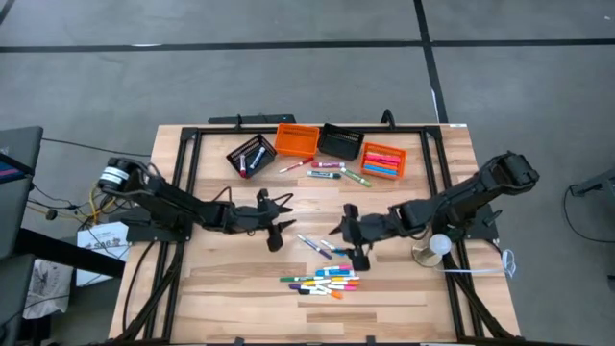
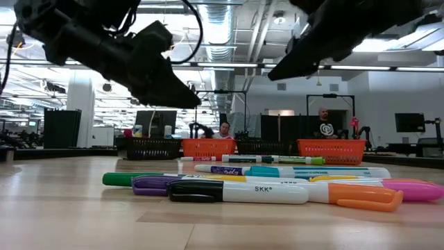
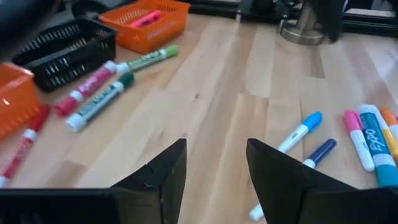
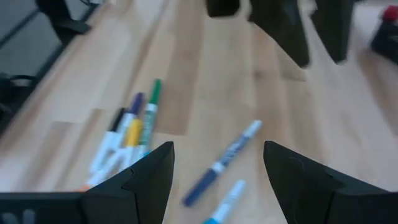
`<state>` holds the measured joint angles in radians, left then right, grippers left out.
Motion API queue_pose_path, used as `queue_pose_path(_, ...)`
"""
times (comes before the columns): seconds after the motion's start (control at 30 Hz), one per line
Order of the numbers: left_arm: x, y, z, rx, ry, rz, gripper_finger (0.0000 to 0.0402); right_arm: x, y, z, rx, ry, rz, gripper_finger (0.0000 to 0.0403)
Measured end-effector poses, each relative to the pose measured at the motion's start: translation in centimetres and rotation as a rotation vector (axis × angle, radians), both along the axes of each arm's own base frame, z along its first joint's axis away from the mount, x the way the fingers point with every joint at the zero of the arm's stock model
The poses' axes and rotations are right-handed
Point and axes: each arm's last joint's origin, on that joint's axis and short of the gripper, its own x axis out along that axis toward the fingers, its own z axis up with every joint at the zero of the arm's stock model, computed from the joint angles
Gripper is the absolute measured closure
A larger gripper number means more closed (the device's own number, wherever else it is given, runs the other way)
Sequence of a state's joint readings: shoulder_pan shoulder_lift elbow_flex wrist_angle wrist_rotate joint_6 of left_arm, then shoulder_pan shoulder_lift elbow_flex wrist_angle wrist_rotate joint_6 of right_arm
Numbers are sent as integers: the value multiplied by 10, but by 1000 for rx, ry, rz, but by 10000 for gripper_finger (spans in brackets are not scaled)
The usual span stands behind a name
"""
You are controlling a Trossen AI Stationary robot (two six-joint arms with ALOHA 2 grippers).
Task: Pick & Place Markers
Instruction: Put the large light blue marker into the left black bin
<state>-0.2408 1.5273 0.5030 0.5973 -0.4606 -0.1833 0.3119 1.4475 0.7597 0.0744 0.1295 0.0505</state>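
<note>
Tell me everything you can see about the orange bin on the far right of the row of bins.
The orange bin is a small rectangular basket with slotted walls that look like plastic. It stands upright on the wooden table at the far edge, the rightmost of four bins, right beside a black bin. Several markers, pink, orange and blue, lie flat inside it. No pincer is near it.
</note>
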Motion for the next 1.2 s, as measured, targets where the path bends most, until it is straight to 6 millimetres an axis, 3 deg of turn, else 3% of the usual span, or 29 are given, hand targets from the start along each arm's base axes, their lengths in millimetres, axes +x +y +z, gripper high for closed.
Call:
queue_pose_path(0.3,7,-23,-13,-49,-78,-90,234,-10,33,4,60,-37,86,163)
queue_pose_path(0.5,3,-38,-14,-110,-95,-124,234,-7,31,-5,89,-1,-82,163)
queue_pose_path(0.7,-4,-59,-13,-126,-95,-211,234,-5,33,-22,126,75,-140,163)
queue_pose_path(1.03,-4,-63,-12,-129,-103,-224,234,-17,78,-38,97,113,120,163)
queue_pose_path(1.2,-5,-63,-12,-148,-105,-218,234,-17,84,-55,21,140,92,163)
